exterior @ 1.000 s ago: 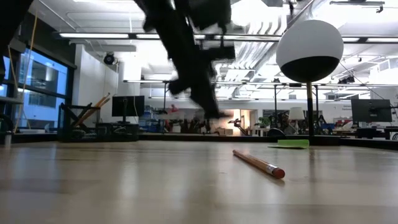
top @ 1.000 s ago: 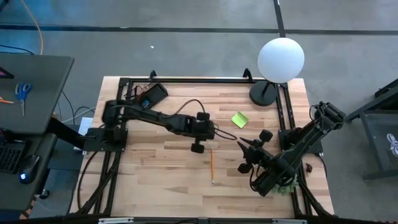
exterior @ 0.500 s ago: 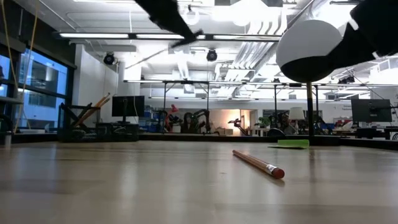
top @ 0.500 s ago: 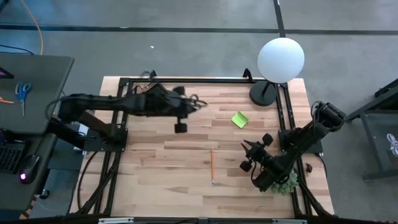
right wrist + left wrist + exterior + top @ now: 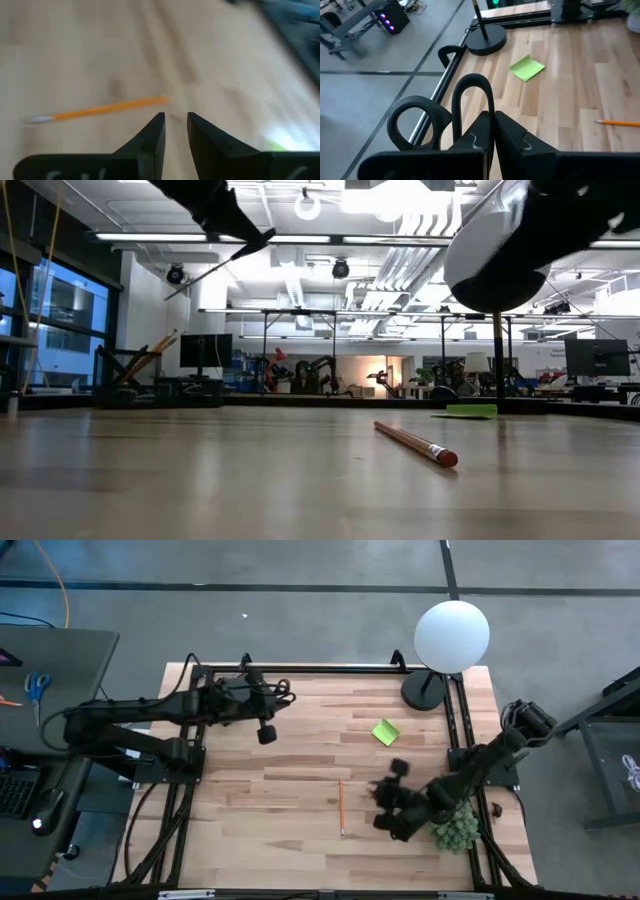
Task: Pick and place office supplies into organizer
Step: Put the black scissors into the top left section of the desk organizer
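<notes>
Pencil [image 5: 340,807] lengthwise, front to back

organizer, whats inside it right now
Pencils: in the high view the left gripper, shut on the black-handled scissors, and its arm cover the table's back left. The low view shows them in the organizer.

bright overhead strip lighting; right wrist view heavily motion-blurred.

One loose pencil [image 5: 340,807], one sticky-note pad [image 5: 385,731], one scissors [image 5: 440,117]
</notes>
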You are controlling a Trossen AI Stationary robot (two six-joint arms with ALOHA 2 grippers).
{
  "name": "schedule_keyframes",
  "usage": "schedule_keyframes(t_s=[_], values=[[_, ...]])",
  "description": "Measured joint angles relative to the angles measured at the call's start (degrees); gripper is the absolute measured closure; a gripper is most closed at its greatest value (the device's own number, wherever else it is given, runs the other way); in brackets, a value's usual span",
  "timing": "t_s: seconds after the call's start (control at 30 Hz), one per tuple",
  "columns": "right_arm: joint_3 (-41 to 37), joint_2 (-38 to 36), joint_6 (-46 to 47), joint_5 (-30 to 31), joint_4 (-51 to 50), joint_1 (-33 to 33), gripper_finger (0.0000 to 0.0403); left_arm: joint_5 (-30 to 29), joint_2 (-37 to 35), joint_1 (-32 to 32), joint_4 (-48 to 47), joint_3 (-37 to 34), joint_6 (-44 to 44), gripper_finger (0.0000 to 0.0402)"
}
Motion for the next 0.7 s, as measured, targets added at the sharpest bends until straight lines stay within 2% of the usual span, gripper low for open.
schedule_keyframes(t_s=[0.17, 0.27, 0.37, 0.5, 0.7], values=[[0.00, 0.44, -24.79, -21.65, 21.03, -5.72, 0.0330, 1.76, -3.23, -0.06, -1.60, -0.03, 0.26, 0.0402], [0.00, 1.22, -35.02, -29.30, 30.91, -8.25, 0.0330, 2.70, -6.59, -0.02, -4.12, -0.03, 0.20, 0.0401], [0.04, 2.31, -40.96, -30.85, 36.79, -10.69, 0.0330, 2.50, -10.81, -0.02, -5.86, -0.03, 0.19, 0.0401], [0.04, 3.77, -43.19, -30.81, 40.37, -14.34, 0.0330, 1.32, -15.55, -0.02, -7.03, 0.01, 0.01, 0.0401], [0.04, 6.46, -42.26, -35.61, 42.55, -17.90, 0.0330, -6.00, -20.36, -0.01, -11.20, -0.03, -0.19, 0.0401]])
